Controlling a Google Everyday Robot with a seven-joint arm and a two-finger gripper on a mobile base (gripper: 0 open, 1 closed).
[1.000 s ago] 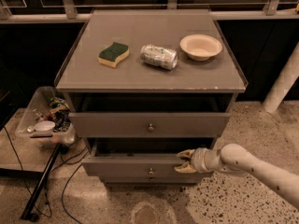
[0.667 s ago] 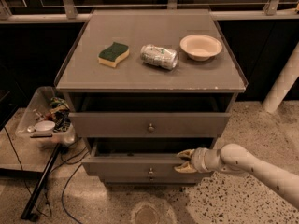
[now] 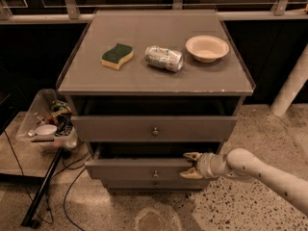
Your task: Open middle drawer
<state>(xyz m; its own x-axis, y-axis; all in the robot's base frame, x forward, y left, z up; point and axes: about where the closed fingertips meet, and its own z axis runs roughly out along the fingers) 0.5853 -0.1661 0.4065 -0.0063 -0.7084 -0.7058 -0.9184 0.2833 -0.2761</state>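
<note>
Drawer cabinet point(image 3: 144, 76) seen from above and in front. On its top: a green-and-yellow sponge point(image 3: 117, 56), a crushed can point(image 3: 164, 58) lying on its side, and a pale bowl point(image 3: 207, 48).

The middle drawer point(image 3: 130, 169) sits below the top drawer point(image 3: 120, 128). Its front stands proud of the carcass, with a dark gap behind its upper edge, so I read it as partly open. Its knob point(image 3: 155, 173) is bare; nothing is on it.

The gripper point(image 3: 191, 165) comes in from the right, at the right-hand part of that drawer's front. Its fingers point(image 3: 192, 155) are spread wide, one at the upper edge and one near the lower edge, the front panel between them. I cannot tell whether they press on it.

The lowest drawer point(image 3: 130, 183) looks shut. The top drawer also shows a dark gap above its front.

Progress, by my judgement: the pull is underway, not finished. Little of the inside shows yet. What's left is to draw the front further out toward the camera, then let go. A clear bin of clutter point(image 3: 45, 124) stands to the cabinet's left.
</note>
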